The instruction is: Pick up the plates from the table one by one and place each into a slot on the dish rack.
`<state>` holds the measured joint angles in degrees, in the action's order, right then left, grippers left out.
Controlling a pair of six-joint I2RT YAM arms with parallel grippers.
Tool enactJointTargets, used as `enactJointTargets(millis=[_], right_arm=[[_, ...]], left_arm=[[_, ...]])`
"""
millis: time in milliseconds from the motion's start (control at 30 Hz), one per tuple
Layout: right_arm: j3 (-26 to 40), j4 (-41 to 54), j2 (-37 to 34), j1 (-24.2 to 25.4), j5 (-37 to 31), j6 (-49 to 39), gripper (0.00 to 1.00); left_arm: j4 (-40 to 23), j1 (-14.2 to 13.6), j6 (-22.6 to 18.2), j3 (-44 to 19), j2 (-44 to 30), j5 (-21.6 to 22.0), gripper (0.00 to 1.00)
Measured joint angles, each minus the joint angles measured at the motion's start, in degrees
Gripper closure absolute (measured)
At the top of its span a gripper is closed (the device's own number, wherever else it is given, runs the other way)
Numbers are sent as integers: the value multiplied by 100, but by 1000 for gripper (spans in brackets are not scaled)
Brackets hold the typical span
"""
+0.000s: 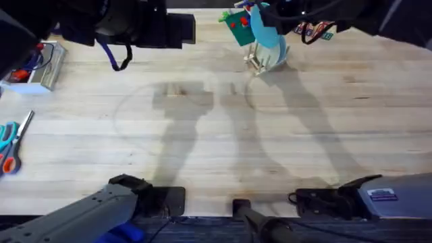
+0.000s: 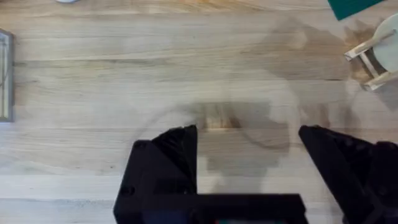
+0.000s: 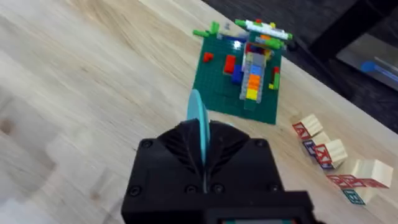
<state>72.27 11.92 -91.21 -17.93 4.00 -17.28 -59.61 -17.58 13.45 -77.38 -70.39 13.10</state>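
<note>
My right gripper (image 3: 200, 134) is shut on the rim of a teal-blue plate (image 3: 198, 118), which I see edge-on between its fingers. In the overhead view that plate (image 1: 260, 25) hangs at the table's far side, just above the small wooden dish rack (image 1: 260, 62). A pale plate (image 2: 388, 37) stands in the dish rack (image 2: 367, 59). My left gripper (image 2: 249, 134) hovers open over bare table (image 2: 124, 81) with nothing between its fingers. In the overhead view it is the dark shape (image 1: 172, 30) at the far left-centre.
A colourful brick model on a green baseplate (image 3: 245, 74) sits just beyond the rack, with lettered wooden blocks (image 3: 329, 155) beside it. Scissors (image 1: 10, 145) and a small box (image 1: 37, 67) lie along the left edge.
</note>
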Motion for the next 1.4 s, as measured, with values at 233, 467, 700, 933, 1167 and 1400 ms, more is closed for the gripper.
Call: enactJointTargets(millis=[233,467,700,933,1167,1400], right_arm=[[0,0,-145,7,-156,-76,968],[0,228,-342,4,-167,-76,968],[0,352,-386,4,-165,-76,968],[0,313,-734,-5,-165,-77,967],[0,339,-738,-7,-162,-80,797],[0,333,-737,-7,-165,-79,741]], left_arm=[[2,0,-2,0,0,0,6],[0,0,0,0,0,0,7],[0,0,-2,0,0,0,5],[0,0,0,0,0,1,5],[1,0,-1,0,0,0,6],[0,0,-1,0,0,1,5]])
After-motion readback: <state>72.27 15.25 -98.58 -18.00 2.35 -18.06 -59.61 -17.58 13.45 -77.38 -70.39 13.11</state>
